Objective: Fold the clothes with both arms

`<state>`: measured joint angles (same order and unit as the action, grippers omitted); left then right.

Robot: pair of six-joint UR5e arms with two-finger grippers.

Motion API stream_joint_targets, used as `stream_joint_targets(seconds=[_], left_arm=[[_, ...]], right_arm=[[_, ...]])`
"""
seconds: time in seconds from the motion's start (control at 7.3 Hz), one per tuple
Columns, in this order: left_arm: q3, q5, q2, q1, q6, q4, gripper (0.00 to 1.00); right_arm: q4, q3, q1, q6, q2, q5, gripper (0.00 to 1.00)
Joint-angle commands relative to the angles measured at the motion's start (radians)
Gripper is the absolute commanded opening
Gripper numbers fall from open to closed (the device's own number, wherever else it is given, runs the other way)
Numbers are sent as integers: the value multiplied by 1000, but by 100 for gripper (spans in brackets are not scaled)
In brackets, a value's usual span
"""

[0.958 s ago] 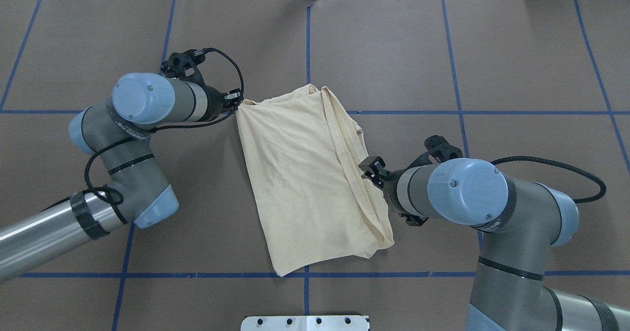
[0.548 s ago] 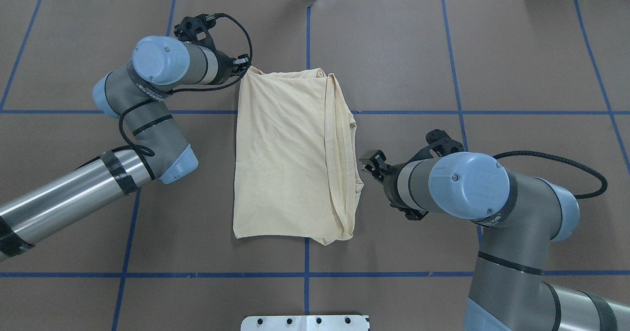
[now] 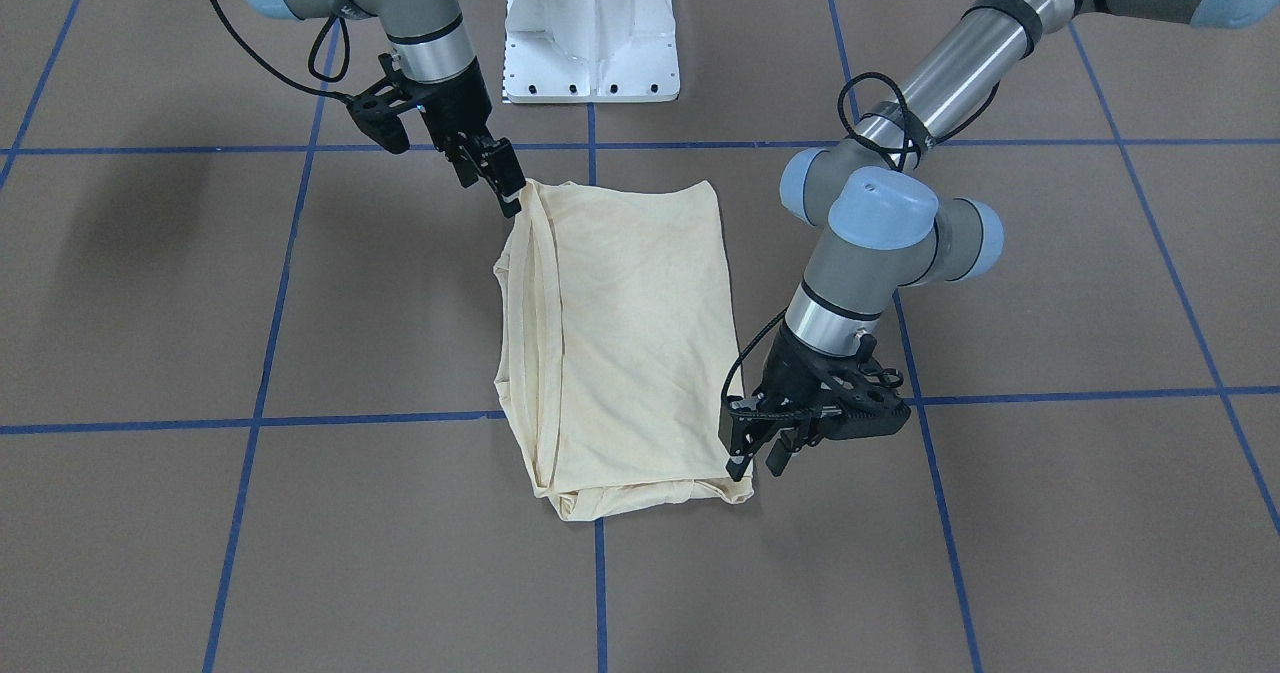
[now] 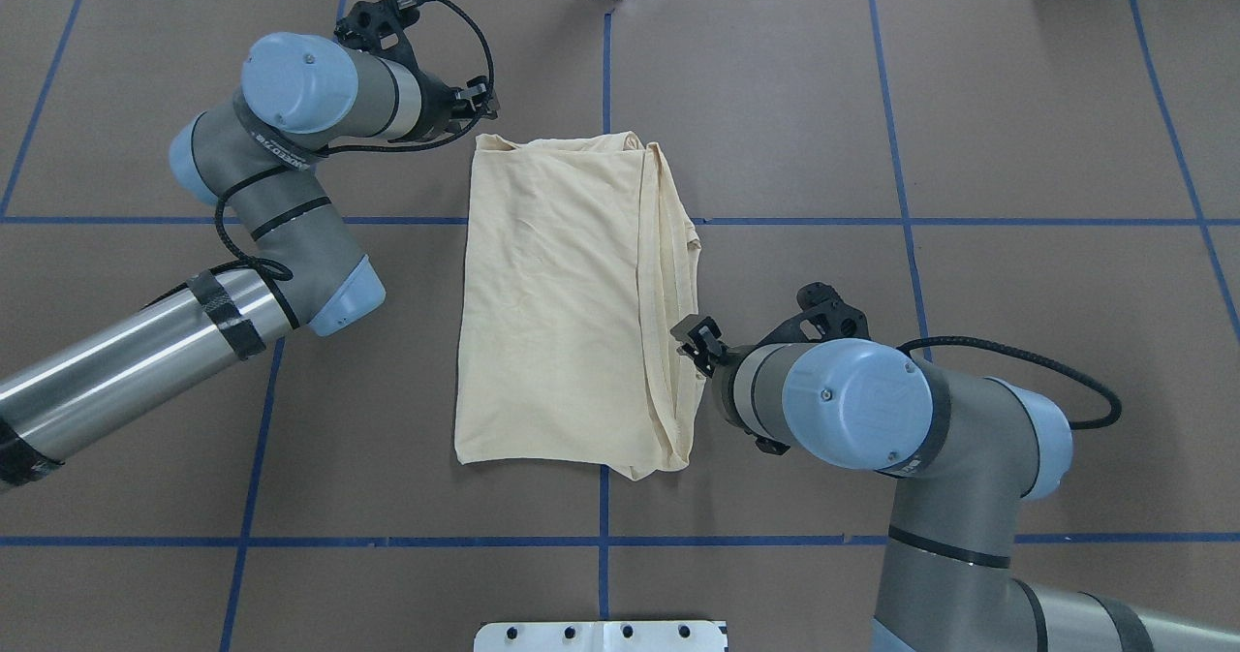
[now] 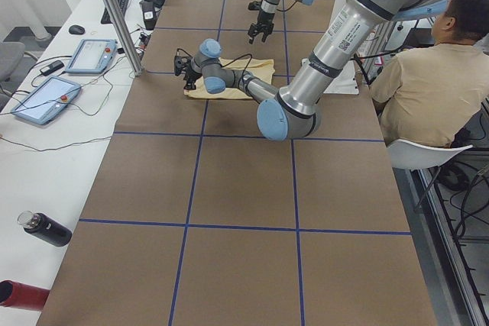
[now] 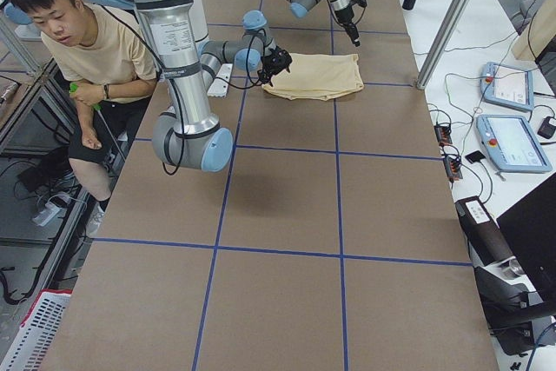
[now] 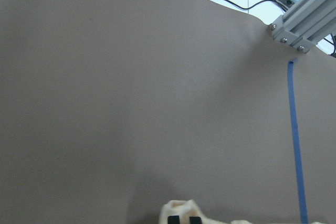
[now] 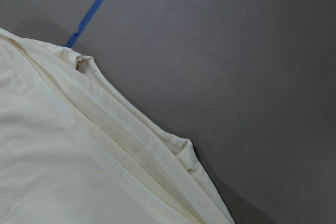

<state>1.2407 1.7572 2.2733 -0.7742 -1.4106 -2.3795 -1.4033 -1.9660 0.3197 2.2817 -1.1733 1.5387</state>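
Note:
The cream-yellow T-shirt [image 4: 552, 303] lies folded in a long rectangle at mid-table, with layered hems along its right edge [image 8: 105, 124]. Its print and neck label are hidden. My left gripper [image 4: 484, 109] hovers just off the far-left corner [image 3: 740, 488]. Its fingers [image 3: 735, 458] are slightly apart and hold nothing, and in the left wrist view cloth [image 7: 181, 208] bunches just beyond the fingertips. My right gripper [image 4: 690, 334] hangs open over the shirt's right edge [image 3: 510, 193] and is not touching it.
The brown table cover carries a grid of blue tape lines [image 4: 605, 100]. The white pedestal base [image 3: 590, 23] stands at the robot's side of the table. An aluminium post [image 7: 299, 30] rises at the far edge. A seated operator [image 6: 78, 41] and tablets [image 5: 92, 55] flank the table.
The left gripper dragged the shirt's corner to the far side, squared the rectangle, let go and drew back. The right gripper moved in toward the shirt's right edge.

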Motion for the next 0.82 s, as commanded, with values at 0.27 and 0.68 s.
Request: stream_joint_targets(seconds=[0.27, 0.68], left_arm=[[43, 24, -28, -7, -7, 3, 58], [45, 24, -29, -7, -11, 3, 58]], right_arm=[[0, 137, -45, 154, 89, -40, 92], [-8, 156, -60, 148, 86, -32, 88]])
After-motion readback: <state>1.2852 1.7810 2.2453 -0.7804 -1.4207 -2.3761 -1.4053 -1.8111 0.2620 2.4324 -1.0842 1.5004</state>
